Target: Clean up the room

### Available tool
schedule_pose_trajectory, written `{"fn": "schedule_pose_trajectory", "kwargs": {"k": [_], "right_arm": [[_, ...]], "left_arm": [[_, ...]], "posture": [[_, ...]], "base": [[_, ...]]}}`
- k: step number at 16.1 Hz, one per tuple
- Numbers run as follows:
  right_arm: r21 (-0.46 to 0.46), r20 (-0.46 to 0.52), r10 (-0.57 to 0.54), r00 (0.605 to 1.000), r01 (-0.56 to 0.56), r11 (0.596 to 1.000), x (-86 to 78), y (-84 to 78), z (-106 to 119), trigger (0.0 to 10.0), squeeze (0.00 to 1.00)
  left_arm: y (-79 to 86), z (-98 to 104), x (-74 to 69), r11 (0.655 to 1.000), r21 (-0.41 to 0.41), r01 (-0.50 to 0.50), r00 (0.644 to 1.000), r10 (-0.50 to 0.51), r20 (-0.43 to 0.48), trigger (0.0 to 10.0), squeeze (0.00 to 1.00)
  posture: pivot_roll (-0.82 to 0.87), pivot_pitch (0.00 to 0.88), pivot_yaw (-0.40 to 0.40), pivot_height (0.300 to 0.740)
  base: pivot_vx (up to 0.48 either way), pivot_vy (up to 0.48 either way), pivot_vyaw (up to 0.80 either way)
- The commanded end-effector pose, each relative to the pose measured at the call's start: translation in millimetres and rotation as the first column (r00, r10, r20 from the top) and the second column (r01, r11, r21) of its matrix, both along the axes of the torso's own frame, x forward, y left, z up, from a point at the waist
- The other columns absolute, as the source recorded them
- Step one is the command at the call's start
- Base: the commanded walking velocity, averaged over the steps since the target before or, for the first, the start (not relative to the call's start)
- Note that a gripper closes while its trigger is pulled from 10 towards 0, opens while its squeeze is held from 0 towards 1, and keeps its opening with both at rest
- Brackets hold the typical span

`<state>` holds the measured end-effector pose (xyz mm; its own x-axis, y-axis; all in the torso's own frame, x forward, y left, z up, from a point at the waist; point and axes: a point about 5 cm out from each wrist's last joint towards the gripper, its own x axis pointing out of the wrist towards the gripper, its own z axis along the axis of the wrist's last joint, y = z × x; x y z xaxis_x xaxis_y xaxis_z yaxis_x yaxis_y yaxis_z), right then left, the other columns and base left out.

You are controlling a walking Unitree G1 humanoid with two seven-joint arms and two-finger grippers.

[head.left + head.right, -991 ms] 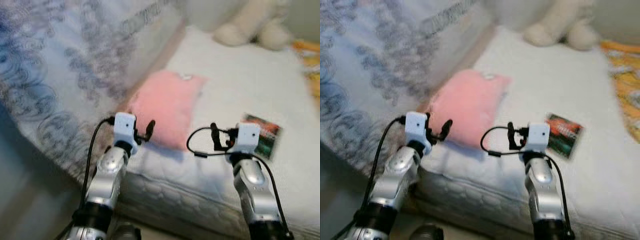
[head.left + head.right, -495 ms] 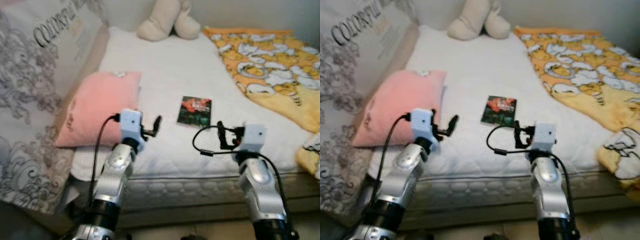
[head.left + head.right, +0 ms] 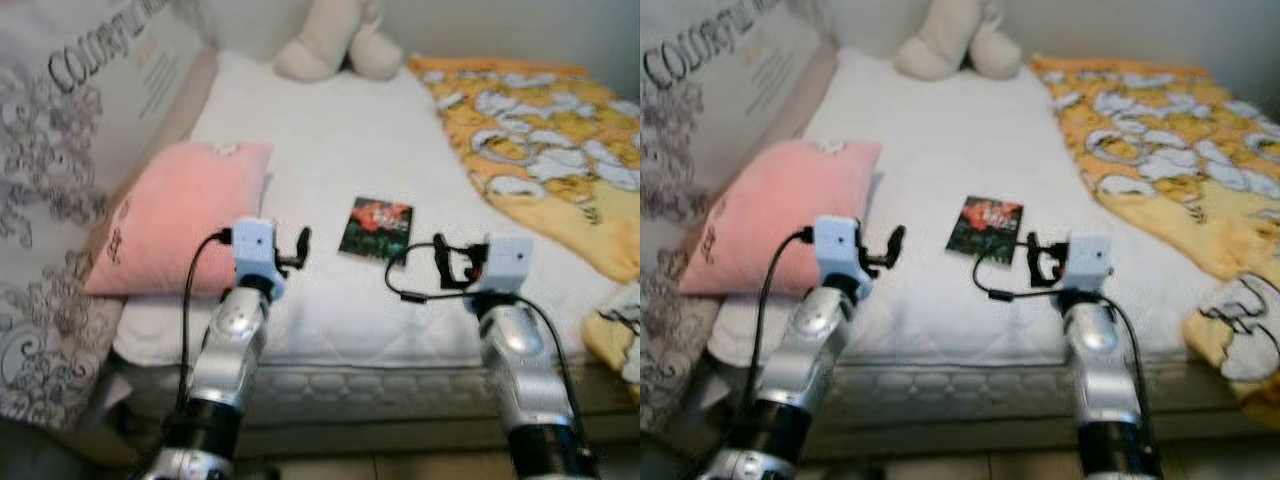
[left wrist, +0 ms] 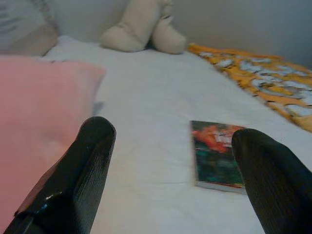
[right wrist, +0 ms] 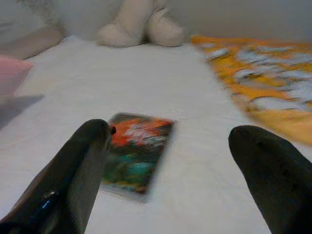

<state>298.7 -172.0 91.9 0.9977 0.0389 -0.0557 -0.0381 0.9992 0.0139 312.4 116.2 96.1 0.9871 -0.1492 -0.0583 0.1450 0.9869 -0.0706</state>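
**Supervisor:** State of the rig, and where is the item?

**Operator:** I have both arms raised over the foot of the bed (image 3: 330,140). The left end effector (image 3: 298,250) and right end effector (image 3: 447,262) are both spread wide and hold nothing — I judge them readied for a pick. The book (image 3: 376,228) lies flat on the bare mattress, between and just beyond the two end effectors, beside the pink pillow (image 3: 180,215). A plush toy (image 3: 338,45) sits at the head; a yellow blanket (image 3: 540,150) covers the robot's right side.

**Supervisor:** Change since the earlier frame?

**Operator:** The head camera has swung — a second ago the view was blurred and tilted toward the pillow. Now it faces the bed squarely and the book sits nearer the centre.
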Motion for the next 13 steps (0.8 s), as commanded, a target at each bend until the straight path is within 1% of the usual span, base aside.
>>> {"fn": "schedule_pose_trajectory", "kwargs": {"k": [1,6,7,9,11,13], "right_arm": [[-0.010,0.017,-0.016,1.000,0.016,1.000,0.6,-6.6,3.5,10.0,0.00],[-0.008,0.015,-0.024,1.000,0.024,1.000,0.0,-6.9,1.8,10.0,0.00],[-0.021,0.000,-0.028,1.000,0.028,0.999,-0.3,-6.7,0.5,10.0,0.00],[-0.023,-0.002,-0.026,1.000,0.026,0.999,-0.4,-5.9,-0.2,10.0,0.00],[-0.021,-0.005,-0.024,1.000,0.024,0.999,-0.7,-5.7,-0.7,10.0,0.00],[-0.022,-0.008,-0.029,1.000,0.029,0.999,-1.3,-6.3,-1.4,10.0,0.00]], "left_arm": [[-3.7,4.7,3.0,1.000,0.001,-0.001,1.000,0.001,0.011,10.0,0.00],[-3.5,3.8,4.0,1.000,0.005,0.002,1.000,-0.002,0.005,10.0,0.00],[-2.7,3.5,6.9,1.000,0.023,-0.001,1.000,0.001,-0.004,10.0,0.00],[-1.0,5.1,11.0,1.000,0.026,-0.004,1.000,0.005,-0.004,10.0,0.00],[-3.1,10.3,14.9,0.999,0.043,0.014,1.000,-0.015,0.013,10.0,0.00],[-3.2,9.9,17.4,0.999,0.042,0.007,1.000,-0.007,0.001,10.0,0.00]], "posture": [[0.04,0.000,-0.050,0.700],[0.03,0.000,-0.040,0.700],[0.03,0.000,-0.038,0.700],[0.03,0.000,-0.038,0.700],[0.03,0.000,-0.035,0.700],[0.03,0.006,-0.036,0.700]], "base": [[0.382,-0.285,0.00],[0.386,-0.281,0.00],[0.000,0.000,0.00],[0.000,0.000,0.00],[0.000,0.000,-0.80],[0.000,0.000,-0.80]]}}
